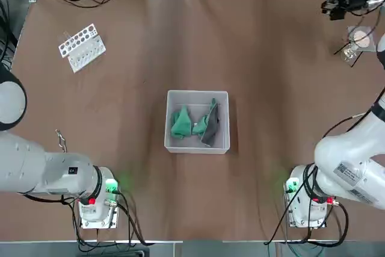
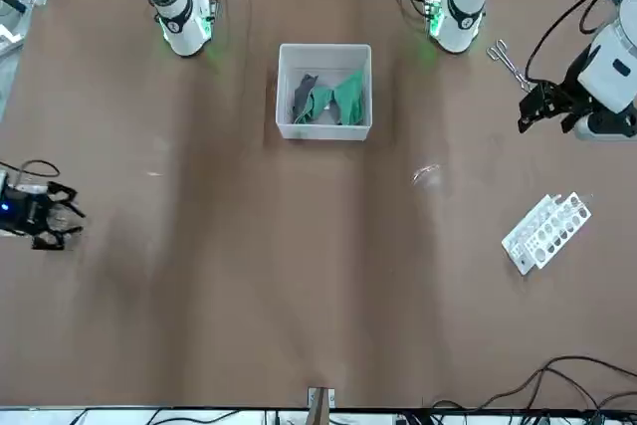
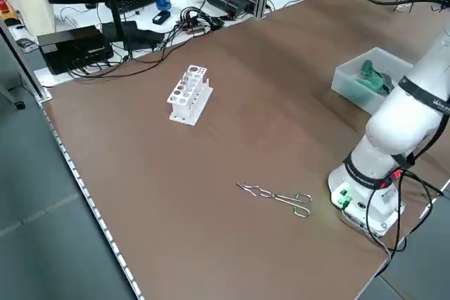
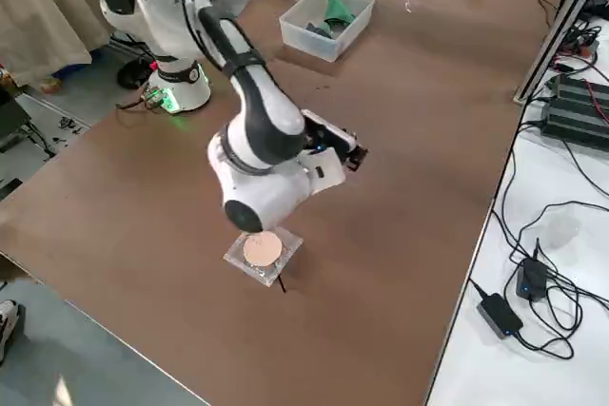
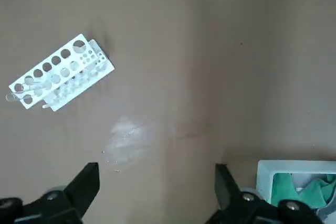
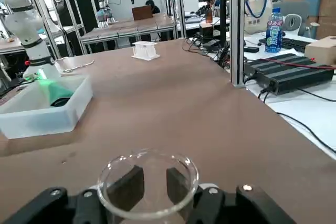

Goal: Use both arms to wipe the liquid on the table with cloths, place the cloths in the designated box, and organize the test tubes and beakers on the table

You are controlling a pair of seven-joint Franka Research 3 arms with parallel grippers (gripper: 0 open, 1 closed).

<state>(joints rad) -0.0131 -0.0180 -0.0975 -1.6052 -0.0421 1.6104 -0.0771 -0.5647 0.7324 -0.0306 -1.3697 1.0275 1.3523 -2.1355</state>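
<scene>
Both teal-green fabric cloths with dark grey parts (image 1: 181,123) (image 1: 210,124) lie crumpled inside the square, low-walled, pale grey-white plastic box (image 1: 198,148), around the middle of the matte brown bench (image 1: 144,197). The right gripper (image 6: 157,187), black and two-fingered, is clenched on a clear, round-rimmed glass beaker (image 6: 148,214), out over the robot's right side of the bench, well apart from the box. The left gripper (image 5: 157,169), also black, is released, its fingers spread wide with nothing between them, above the robot's left side of the bench. A white rack with rows of round holes (image 5: 58,69) stands farther out on that side, with clear test tubes (image 5: 11,97) at one end. Scissor-handled metal tongs (image 3: 274,198) lie on the left side too. Near the right edge sits a clear square tray with a pale round disc (image 4: 263,248). A shiny patch (image 5: 126,140) shows between rack and box; whether it is liquid or glare cannot be told
</scene>
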